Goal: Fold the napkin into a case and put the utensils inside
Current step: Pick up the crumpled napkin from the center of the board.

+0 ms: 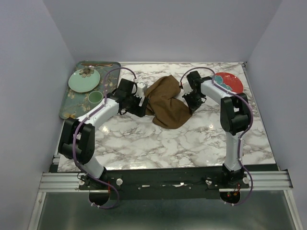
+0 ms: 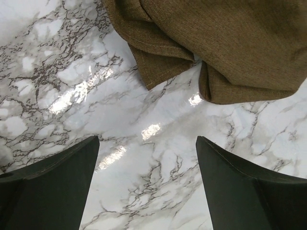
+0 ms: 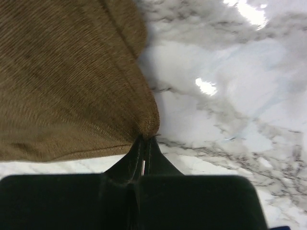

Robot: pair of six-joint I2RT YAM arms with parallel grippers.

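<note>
The brown napkin (image 1: 167,101) lies crumpled in the middle of the marble table. My right gripper (image 1: 191,101) is at its right edge, shut on a pinched corner of the napkin (image 3: 86,76), with the jaws closed tight together (image 3: 146,141). My left gripper (image 1: 140,104) is at the napkin's left edge, open and empty; in the left wrist view its fingers (image 2: 57,177) stand wide apart over bare marble, just short of the napkin's folds (image 2: 220,43). A thin copper-brown utensil (image 1: 96,63) lies on the tray's far edge. The blue-handled utensil lies on the marble at the right.
A dark green floral tray (image 1: 67,108) at the left holds a pale green plate (image 1: 84,80) and a small green cup (image 1: 95,97). A red plate (image 1: 235,85) sits at the far right. Walls close in the table on three sides.
</note>
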